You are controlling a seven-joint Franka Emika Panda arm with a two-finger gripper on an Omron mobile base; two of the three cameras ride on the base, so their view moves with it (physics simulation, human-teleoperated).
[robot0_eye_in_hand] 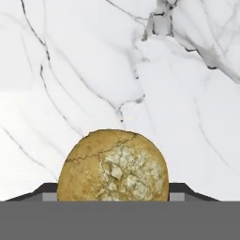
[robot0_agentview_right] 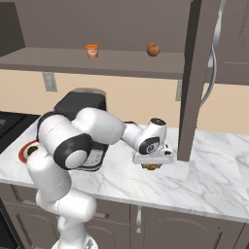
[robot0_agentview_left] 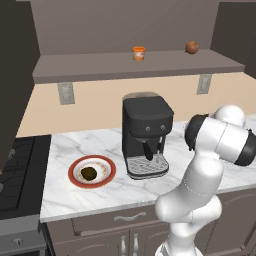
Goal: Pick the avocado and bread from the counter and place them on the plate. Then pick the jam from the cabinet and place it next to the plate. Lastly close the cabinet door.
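Two-finger gripper down on the white marble counter, jaws closed against the tan, crusty round bread between them. Red-rimmed plate, dark avocado aboard, lies well leftward, past the black coffee machine.

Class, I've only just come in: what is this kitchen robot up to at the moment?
The robot arm's pincer is down on the marble counter, closed around the bread, beside the coffee machine. The avocado already lies on the red-rimmed plate. The orange jam jar stands on the shelf of the open cabinet, near a reddish-brown ball. So the bread, jam and cabinet door remain.
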